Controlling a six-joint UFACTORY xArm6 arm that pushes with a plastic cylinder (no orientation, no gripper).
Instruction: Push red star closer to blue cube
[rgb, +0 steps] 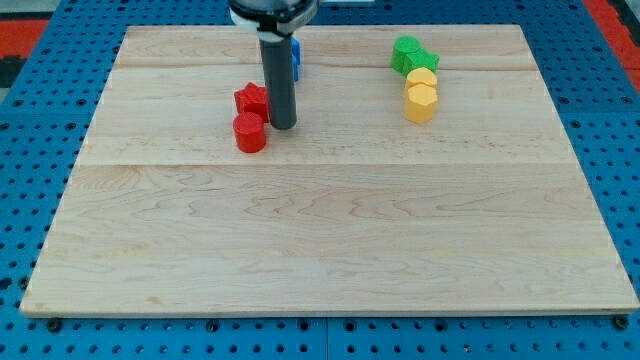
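- Setting: a pale wooden board (330, 240) lies on a blue perforated bench (30, 150) that shows on all sides of it.
- Red star (251, 99): sits in the upper left-centre of the board, just left of the rod and touching or nearly touching it.
- Blue cube (296, 58): lies toward the view's top, just right of the rod's upper part. It is mostly hidden behind the rod; only a sliver shows, so its shape cannot be confirmed.
- My tip (283, 126): rests on the board just right of and slightly below the red star. The rod has no jaws and holds nothing; it can only push.
- Red cylinder (250, 132): stands directly below the red star, close or touching, and just left of the tip.
- Other blocks: two green blocks (412, 55) and two yellow blocks (421, 92) cluster well apart at the view's upper right, clear of the work.
- Step in hand, as judged: repositioning around the star. The star is near the cube but not yet against it.
- Next move, as judged: the tip needs to get to the star's lower-left side, then push up and right toward the cube.
- Risk, as judged: the red cylinder crowds that approach and may be dragged along.
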